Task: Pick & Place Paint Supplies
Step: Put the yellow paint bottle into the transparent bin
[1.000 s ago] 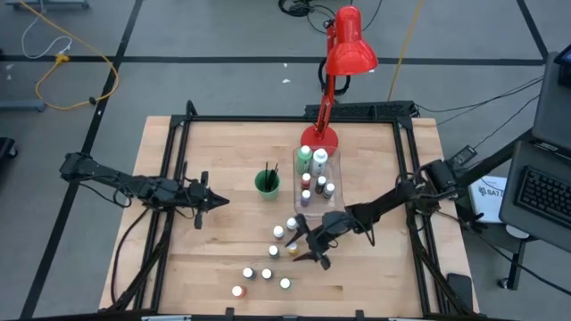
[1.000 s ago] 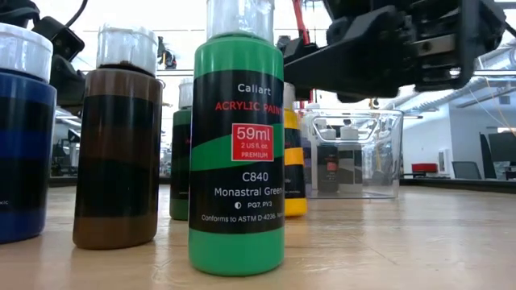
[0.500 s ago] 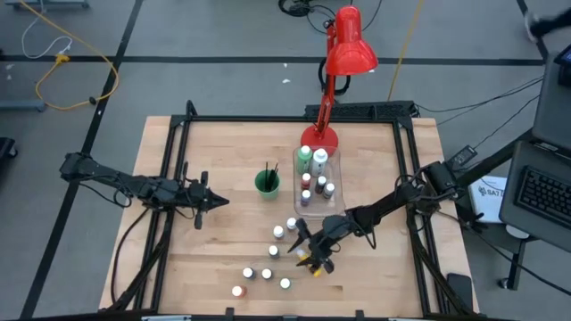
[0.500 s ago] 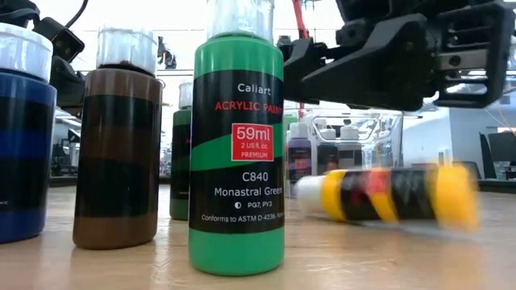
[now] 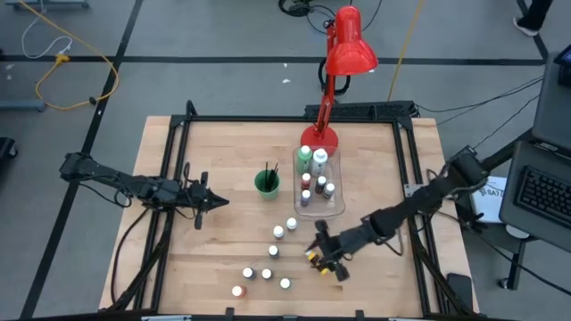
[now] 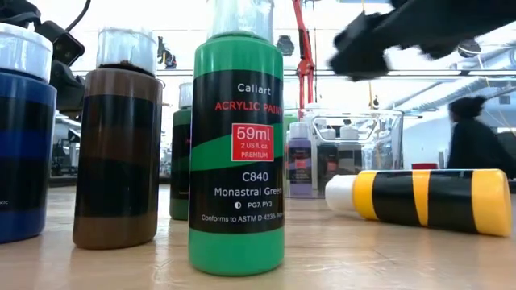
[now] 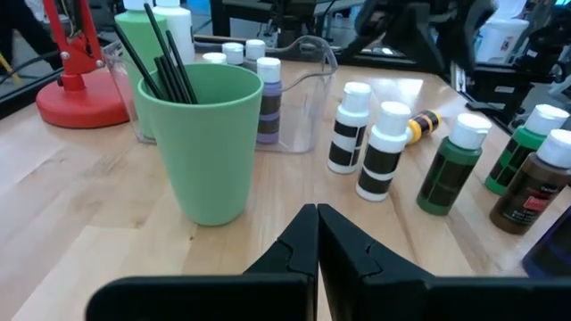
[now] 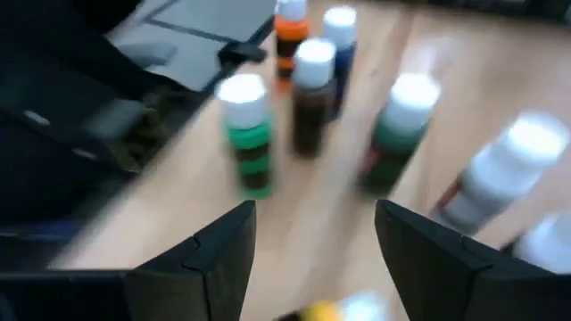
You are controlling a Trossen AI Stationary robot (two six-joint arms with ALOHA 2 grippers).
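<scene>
We can't see a lot cleanly here. The right end effector [image 5: 332, 260] is smeared in the low view, just a dark shape overhead, and its own wrist view is a blur of bottle caps. Its fingers [image 8: 219, 259] stand partly open with nothing between them, so it's released. In the high view it hangs over the yellow paint bottle [image 6: 423, 199], which lies on its side on the worktop [image 5: 223, 160] near the front edge, right of the standing bottles. From above we can barely make that bottle out under the arm.

The low view cuts off the caps of the green Monastral Green bottle [image 6: 236, 153], and the blue bottle [image 6: 24, 137] runs off the edge; the brown bottle [image 6: 118, 141] stands between them.

Containers: the clear bin [image 5: 319, 183] sits near the worktop's middle, just in front of the red lamp [image 5: 343, 53], with several white-capped bottles inside, a purple one [image 7: 268, 98] among them. The green cup [image 7: 210, 143] stands just left of the bin and holds the dark brushes [image 7: 165, 58], whose tips are cut off.

The left end effector [image 7: 314, 234] is clenched on nothing, parked toward the left edge. A person [image 6: 476, 141] shows in the room behind.
</scene>
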